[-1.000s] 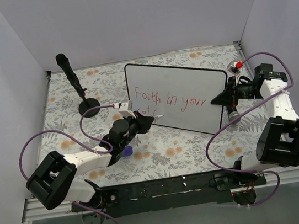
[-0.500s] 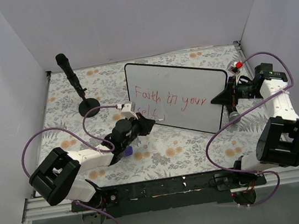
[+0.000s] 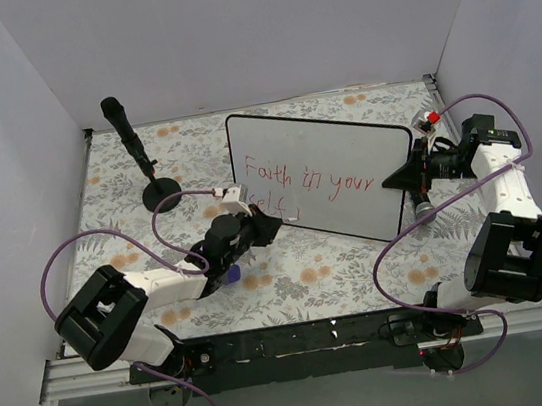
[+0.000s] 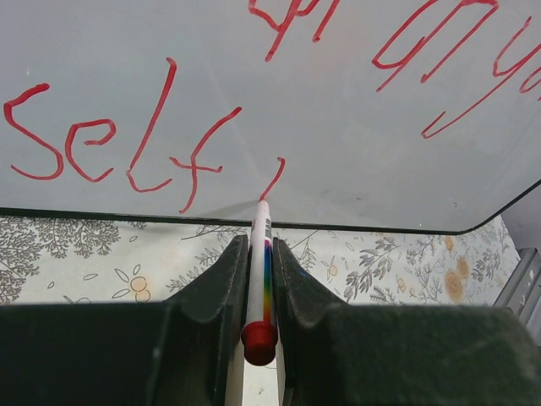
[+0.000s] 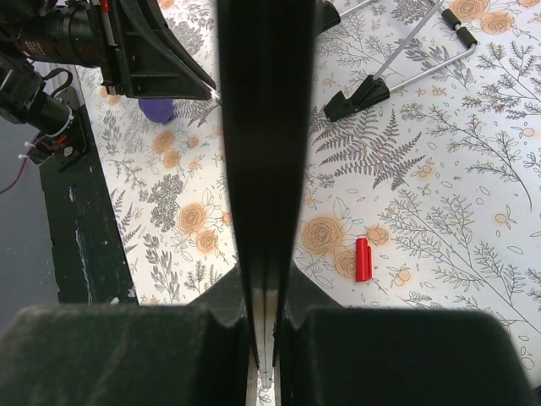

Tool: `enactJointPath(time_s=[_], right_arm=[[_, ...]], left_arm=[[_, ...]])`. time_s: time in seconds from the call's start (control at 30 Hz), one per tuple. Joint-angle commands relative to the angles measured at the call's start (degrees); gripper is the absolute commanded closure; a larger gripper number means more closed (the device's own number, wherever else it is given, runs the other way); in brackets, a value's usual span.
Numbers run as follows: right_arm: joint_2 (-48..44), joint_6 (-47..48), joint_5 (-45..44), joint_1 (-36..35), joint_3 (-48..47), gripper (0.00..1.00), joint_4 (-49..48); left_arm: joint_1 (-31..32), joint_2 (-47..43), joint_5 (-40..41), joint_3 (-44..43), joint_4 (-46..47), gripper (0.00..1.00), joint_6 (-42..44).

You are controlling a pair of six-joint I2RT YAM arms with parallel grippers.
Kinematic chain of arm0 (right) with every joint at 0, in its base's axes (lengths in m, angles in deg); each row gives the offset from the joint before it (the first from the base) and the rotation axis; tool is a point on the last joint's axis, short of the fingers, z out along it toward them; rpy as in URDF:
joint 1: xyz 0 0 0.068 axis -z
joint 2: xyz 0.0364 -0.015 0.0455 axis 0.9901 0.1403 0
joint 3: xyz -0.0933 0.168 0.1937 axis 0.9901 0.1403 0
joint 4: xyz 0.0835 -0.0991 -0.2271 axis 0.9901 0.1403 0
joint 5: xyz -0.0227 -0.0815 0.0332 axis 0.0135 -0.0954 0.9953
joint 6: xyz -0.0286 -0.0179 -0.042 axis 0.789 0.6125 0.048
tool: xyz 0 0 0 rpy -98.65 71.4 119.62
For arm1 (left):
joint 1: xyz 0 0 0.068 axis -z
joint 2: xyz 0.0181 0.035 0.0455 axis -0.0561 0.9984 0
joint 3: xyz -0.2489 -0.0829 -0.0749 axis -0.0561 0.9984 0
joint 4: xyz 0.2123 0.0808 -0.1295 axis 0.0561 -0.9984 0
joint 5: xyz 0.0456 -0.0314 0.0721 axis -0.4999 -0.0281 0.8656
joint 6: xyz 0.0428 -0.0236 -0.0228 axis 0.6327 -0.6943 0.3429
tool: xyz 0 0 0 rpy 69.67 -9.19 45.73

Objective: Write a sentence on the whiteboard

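Whiteboard (image 3: pixel 345 152) (glossy, black-rimmed) clamped by right end effector (image 5: pixel 264 283); left end effector (image 4: pixel 259 247) pinches slim marker (image 4: pixel 259 224).

You can read the sentence (image 3: pixel 309 183), in red handwriting, on the whiteboard (image 3: pixel 368 211). The upper line reads "Faith in your". The lower line, toward 7 o'clock on the board face, reads "self", with one short slanted stroke at its 3 o'clock. Print on the marker (image 4: pixel 260 245) barrel is too small to read.
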Motion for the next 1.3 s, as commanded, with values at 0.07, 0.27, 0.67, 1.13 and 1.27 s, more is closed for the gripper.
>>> enactJointPath(time_s=[0.07,0.27,0.67,1.13,1.27], right_arm=[[-1.7,0.7,-2.5,-0.7,0.2,0.99,0.8],[-1.8,0.7,-2.5,-0.7,0.2,0.99,0.8],[-1.7,0.7,-2.5,-0.7,0.3,0.99,0.7],[-1.7,0.7,-2.5,-0.7,0.2,0.99,0.8],[-1.8,0.7,-2.6,-0.7,0.2,0.99,0.8]], left_arm=[[0.0,-1.5,0.8,-4.2,-0.1,1.0,1.2],[0.0,-1.6,0.6,-5.3,0.0,1.0,1.5],[-0.1,-3.2,0.2,-6.7,-0.8,1.0,1.9],[-0.1,1.2,-0.5,-4.0,-0.1,1.0,1.2],[0.0,2.3,-0.8,-3.8,0.0,1.0,0.9]])
